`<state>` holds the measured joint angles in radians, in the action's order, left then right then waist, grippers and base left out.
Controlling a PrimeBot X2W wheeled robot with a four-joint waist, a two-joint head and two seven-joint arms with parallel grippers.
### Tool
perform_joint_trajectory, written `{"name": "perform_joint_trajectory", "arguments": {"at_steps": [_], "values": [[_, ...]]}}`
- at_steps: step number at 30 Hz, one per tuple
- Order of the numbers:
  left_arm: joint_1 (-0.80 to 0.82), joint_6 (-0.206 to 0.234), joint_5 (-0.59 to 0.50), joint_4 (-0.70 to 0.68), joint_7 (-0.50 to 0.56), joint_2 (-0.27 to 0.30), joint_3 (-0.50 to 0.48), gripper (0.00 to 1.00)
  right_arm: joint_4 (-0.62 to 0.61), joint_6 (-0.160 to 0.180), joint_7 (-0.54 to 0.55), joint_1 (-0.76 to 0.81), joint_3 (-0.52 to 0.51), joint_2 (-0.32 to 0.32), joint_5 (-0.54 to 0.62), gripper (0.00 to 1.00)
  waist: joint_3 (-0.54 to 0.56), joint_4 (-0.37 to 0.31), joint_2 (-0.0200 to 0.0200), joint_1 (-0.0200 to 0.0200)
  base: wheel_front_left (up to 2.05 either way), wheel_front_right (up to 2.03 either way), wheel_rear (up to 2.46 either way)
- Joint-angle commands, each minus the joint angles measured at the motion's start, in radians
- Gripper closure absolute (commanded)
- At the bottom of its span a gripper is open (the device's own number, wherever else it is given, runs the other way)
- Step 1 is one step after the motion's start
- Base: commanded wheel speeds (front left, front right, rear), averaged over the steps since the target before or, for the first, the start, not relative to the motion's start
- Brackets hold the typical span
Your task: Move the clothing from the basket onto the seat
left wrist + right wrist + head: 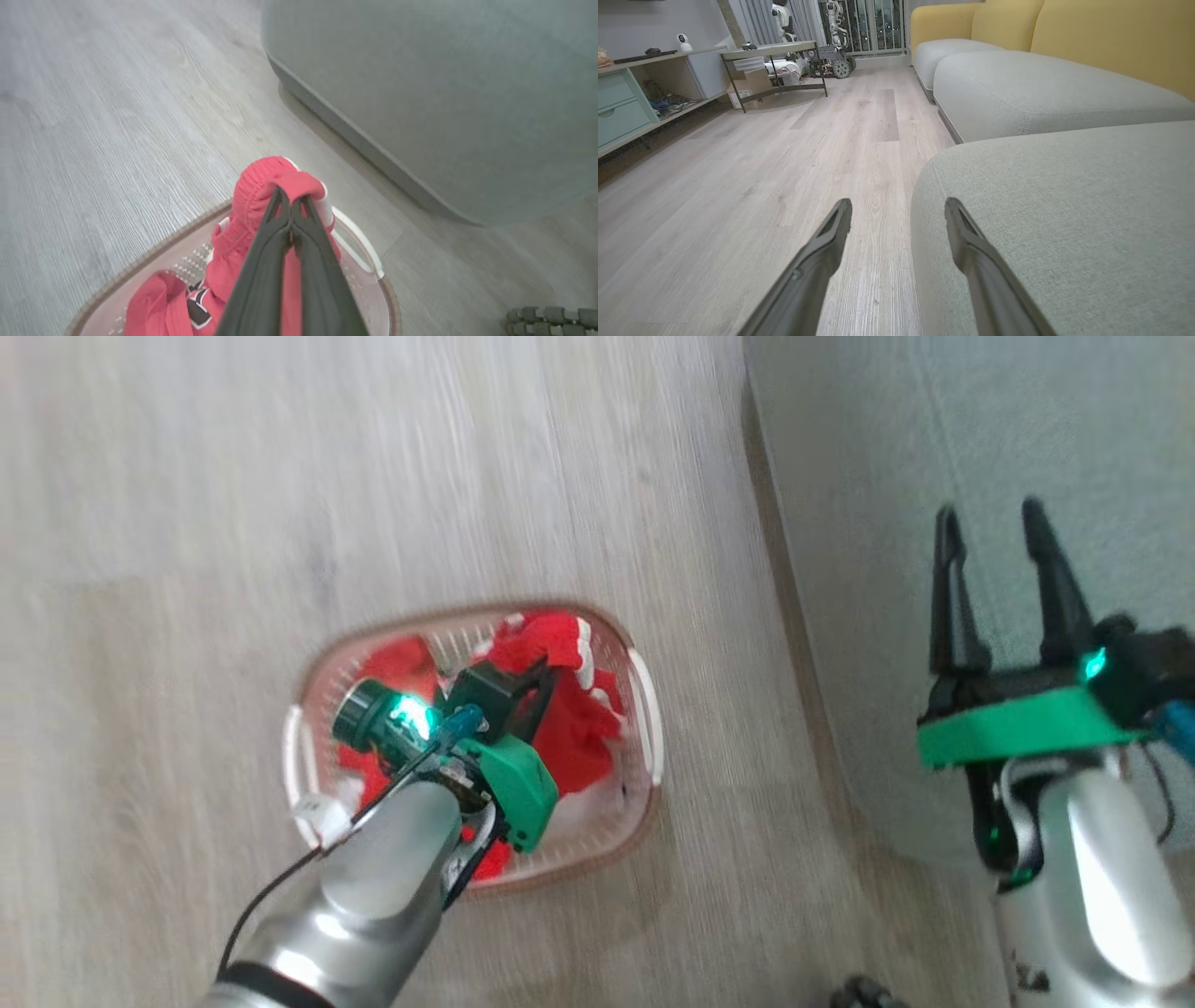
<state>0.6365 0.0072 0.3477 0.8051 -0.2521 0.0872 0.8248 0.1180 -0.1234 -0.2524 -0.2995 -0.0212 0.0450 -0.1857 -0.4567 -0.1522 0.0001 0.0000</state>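
Note:
The white perforated basket (pixel 648 714) with a brown rim stands on the wood floor, holding bright red clothing (pixel 571 733). My left gripper (pixel 540 683) reaches down into it. In the left wrist view that gripper (pixel 290 195) is shut on a bunched red garment (pixel 259 186) with an elastic band, lifted above the basket's rim (pixel 360 245). A second red piece with black white-edged lettering (pixel 156 303) lies lower in the basket. The grey-green seat (pixel 934 429) lies to the right. My right gripper (pixel 990 523) hangs open over the seat's edge (pixel 1064 210), nothing between its fingers (pixel 840 219).
The seat's rounded corner (pixel 444 93) sits close to the basket's right side. Farther sofa cushions with yellow backrests (pixel 1087 32) continue beyond. A low table (pixel 775 51) and shelving (pixel 626 102) stand across the wood floor. A dark ribbed wheel (pixel 551 317) shows near the robot's base.

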Motion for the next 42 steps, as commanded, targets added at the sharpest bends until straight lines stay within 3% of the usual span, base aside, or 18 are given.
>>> {"name": "perform_joint_trajectory", "arguments": {"at_steps": [1, 11, 19, 30, 42], "values": [[-0.011, -0.008, -0.002, -0.049, -0.01, 0.012, -0.042, 1.0, -0.022, -0.007, -0.009, 0.028, 0.018, 0.005, 0.014, 0.0, 0.121, 0.044, -0.0001, 0.0, 0.0, 0.0, 0.0], [-0.069, -0.053, -0.011, -0.224, -0.01, 0.031, -0.141, 1.0, 0.01, -0.007, -0.009, 0.131, 0.019, 0.005, 0.041, 0.0, 0.316, 0.103, -0.0001, 0.0, 0.0, 0.0, 0.0], [-0.039, -0.082, -0.001, -0.243, -0.01, 0.033, -0.16, 1.0, 0.039, -0.007, -0.009, 0.201, 0.052, 0.005, 0.048, 0.0, 0.444, 0.138, -0.0001, 0.0, 0.0, 0.0, 0.0], [0.103, -0.098, 0.019, -0.239, 0.026, 0.024, -0.173, 1.0, 0.055, -0.007, -0.009, 0.209, 0.091, 0.005, 0.054, 0.0, 0.517, 0.174, -0.0001, 0.0, 0.0, 0.0, 0.0], [0.225, -0.105, 0.035, -0.204, 0.052, 0.004, -0.171, 1.0, 0.111, -0.007, -0.009, 0.105, 0.25, 0.005, 0.063, 0.0, 0.557, 0.201, -0.0001, 0.0, 0.0, 0.0, 0.0]]}}
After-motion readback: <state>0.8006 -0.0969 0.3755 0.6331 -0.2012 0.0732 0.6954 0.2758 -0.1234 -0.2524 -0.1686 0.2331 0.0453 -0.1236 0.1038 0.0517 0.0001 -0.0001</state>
